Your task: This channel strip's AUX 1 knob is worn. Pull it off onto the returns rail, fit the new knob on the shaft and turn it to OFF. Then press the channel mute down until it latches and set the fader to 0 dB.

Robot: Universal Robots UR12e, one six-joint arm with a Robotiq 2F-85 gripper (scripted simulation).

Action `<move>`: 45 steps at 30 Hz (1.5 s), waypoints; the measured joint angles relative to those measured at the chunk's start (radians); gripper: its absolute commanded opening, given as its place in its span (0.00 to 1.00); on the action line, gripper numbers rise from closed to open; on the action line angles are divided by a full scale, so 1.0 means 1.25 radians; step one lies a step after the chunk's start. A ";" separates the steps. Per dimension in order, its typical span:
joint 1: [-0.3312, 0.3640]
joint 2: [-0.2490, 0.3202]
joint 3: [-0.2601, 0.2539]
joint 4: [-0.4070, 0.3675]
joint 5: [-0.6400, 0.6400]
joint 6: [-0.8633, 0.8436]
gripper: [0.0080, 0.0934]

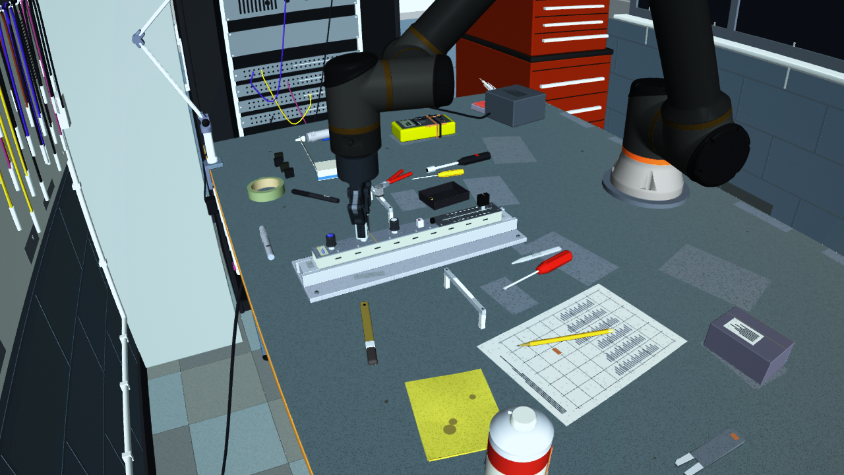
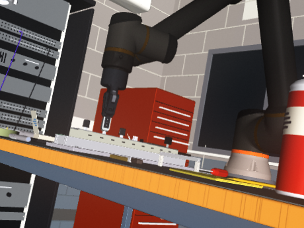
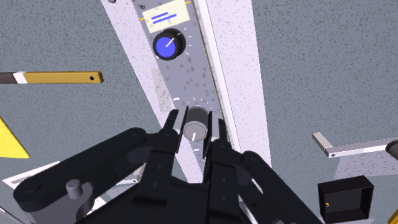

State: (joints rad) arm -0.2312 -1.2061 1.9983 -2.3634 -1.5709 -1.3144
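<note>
The long pale channel strip (image 1: 407,248) lies across the middle of the bench, with a blue-capped knob (image 3: 168,46) near its left end. Beside that knob, further along the strip, sits the grey ribbed AUX 1 knob (image 3: 195,127) with a white pointer line. Another dark knob (image 1: 393,224) and a white mute button (image 1: 419,223) stand further right, and the fader cap (image 1: 483,199) is at the far right end of its slot. A bent white rail (image 1: 466,295) stands in front of the strip. My gripper (image 3: 194,130) points straight down over the strip and is closed around the AUX 1 knob.
A second white rail (image 3: 351,148) and a black open tray (image 1: 444,195) sit just behind the strip. A brass-handled tool (image 1: 368,331), a red screwdriver (image 1: 540,269), a printed sheet (image 1: 581,348) and a yellow pad (image 1: 451,410) lie in front. The bench's orange edge (image 1: 259,331) is on the left.
</note>
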 measured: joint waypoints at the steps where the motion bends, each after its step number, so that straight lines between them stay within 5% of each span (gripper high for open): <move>1: 0.000 0.000 0.000 0.000 0.000 -0.007 0.00; 45: 0.000 0.000 0.000 -0.001 0.000 -0.150 0.00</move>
State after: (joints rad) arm -0.2313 -1.2058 1.9980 -2.3640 -1.5705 -1.5022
